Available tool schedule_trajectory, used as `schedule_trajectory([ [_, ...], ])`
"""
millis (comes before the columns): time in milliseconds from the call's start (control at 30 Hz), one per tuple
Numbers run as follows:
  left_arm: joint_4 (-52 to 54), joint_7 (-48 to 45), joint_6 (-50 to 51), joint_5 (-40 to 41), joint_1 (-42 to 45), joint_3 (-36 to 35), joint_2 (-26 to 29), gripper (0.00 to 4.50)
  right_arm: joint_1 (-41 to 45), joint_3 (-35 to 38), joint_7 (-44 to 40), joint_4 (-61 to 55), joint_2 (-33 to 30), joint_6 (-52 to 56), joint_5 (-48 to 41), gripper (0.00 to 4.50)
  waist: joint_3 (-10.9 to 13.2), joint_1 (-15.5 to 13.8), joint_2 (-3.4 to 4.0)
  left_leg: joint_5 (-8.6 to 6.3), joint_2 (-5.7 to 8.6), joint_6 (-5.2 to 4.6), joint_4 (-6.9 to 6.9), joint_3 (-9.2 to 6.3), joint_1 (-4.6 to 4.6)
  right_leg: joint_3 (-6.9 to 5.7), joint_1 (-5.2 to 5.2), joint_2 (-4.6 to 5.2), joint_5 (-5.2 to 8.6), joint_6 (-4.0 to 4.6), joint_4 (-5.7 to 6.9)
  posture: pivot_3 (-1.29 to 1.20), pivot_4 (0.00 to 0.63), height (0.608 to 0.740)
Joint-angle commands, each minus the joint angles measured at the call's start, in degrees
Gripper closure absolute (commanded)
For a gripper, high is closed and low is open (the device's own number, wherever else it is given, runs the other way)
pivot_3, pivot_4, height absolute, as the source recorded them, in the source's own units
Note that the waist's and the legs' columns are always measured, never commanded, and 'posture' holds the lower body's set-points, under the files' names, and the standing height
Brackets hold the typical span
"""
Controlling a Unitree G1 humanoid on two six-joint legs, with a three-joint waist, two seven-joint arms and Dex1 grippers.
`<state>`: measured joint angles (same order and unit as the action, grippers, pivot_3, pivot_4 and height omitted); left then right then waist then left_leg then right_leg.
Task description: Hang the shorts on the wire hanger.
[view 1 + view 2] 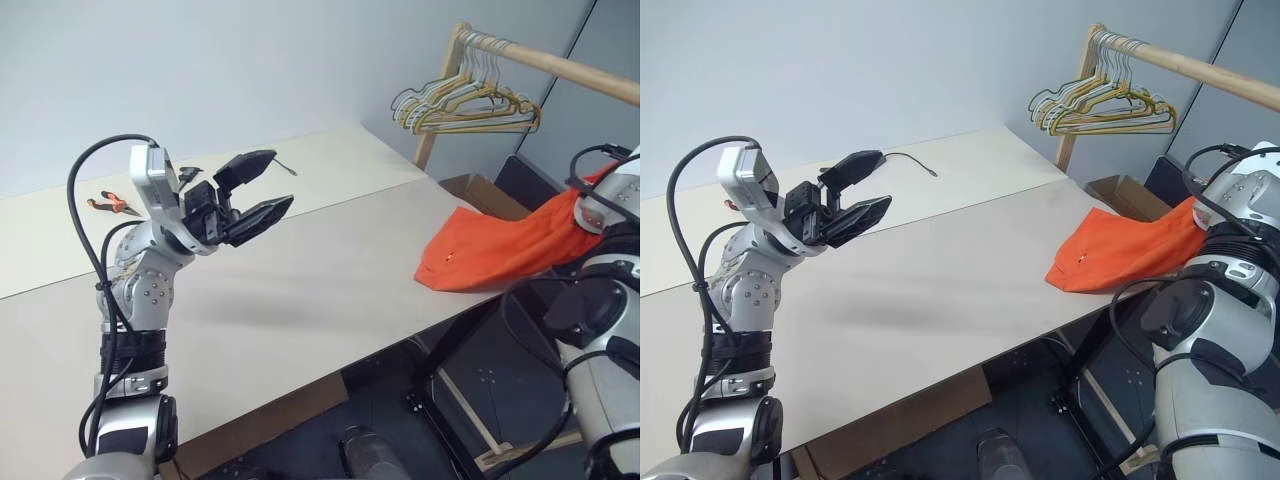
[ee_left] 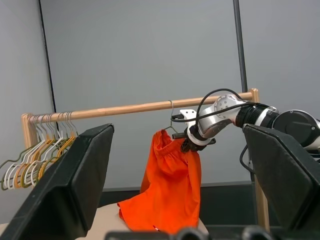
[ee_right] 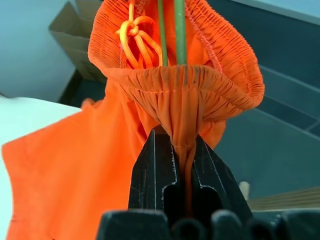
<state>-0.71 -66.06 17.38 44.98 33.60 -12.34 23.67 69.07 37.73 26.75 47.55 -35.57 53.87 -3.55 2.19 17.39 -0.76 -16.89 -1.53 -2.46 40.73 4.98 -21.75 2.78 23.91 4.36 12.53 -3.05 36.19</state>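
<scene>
Right gripper [image 3: 180,150] pinches the orange shorts [image 2: 170,195] at the waistband, beside the wire hanger [image 3: 179,30] on a wooden rail [image 2: 125,107]. Left gripper [image 1: 255,190] spread, empty, above the table [image 1: 330,270]; bunched hangers [image 1: 465,105] hang nearby.

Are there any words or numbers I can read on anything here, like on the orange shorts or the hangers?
None: no readable words, numbers or signs.
The shorts: orange fabric, with a small whitish mark too small to read.
The bunch of hangers: bare wire, no writing.
The cardboard box: no print that can be made out.
</scene>
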Motion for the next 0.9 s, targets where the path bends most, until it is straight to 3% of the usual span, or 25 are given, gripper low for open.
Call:
schedule_trajectory([
  [33,1.91,-0.28,-1.10,0.69,0.31,-0.62,0.19,0.00,-0.31,-2.07,0.75,-2.30,0.49,0.40,-0.43,3.87,0.00,-0.01,0.00,0.00,-0.02,-0.01,0.00,0.00,-0.02,0.00,0.00,-0.01,-0.03,-0.01,-0.06,-0.22,0.000,0.740],
  [433,1.86,-0.16,-1.63,0.81,0.34,-0.86,-0.27,0.00,-2.16,-5.29,1.26,-5.99,1.78,0.27,0.22,0.03,0.00,-0.96,0.02,0.00,0.02,-0.10,0.00,0.06,-0.14,0.03,0.07,0.04,-0.09,-0.09,-0.13,-0.22,0.000,0.740],
  [600,1.83,0.09,-1.83,1.19,0.35,-1.10,-0.61,0.00,-3.93,-9.08,4.21,-11.27,3.04,-0.42,3.24,0.03,0.00,-0.96,0.03,-0.01,0.02,-0.11,0.00,0.06,-0.18,0.04,0.10,0.05,-0.10,-0.10,-0.13,-0.22,0.000,0.740],
  [900,2.11,0.04,-1.67,1.27,0.05,-1.41,-0.14,0.00,-8.92,-29.49,8.97,-23.42,3.56,-10.47,20.05,0.03,-0.02,-0.78,0.07,0.00,0.02,-0.11,0.00,0.12,-0.18,0.11,0.19,0.04,-0.11,-0.10,-0.09,-0.21,0.000,0.740],
])
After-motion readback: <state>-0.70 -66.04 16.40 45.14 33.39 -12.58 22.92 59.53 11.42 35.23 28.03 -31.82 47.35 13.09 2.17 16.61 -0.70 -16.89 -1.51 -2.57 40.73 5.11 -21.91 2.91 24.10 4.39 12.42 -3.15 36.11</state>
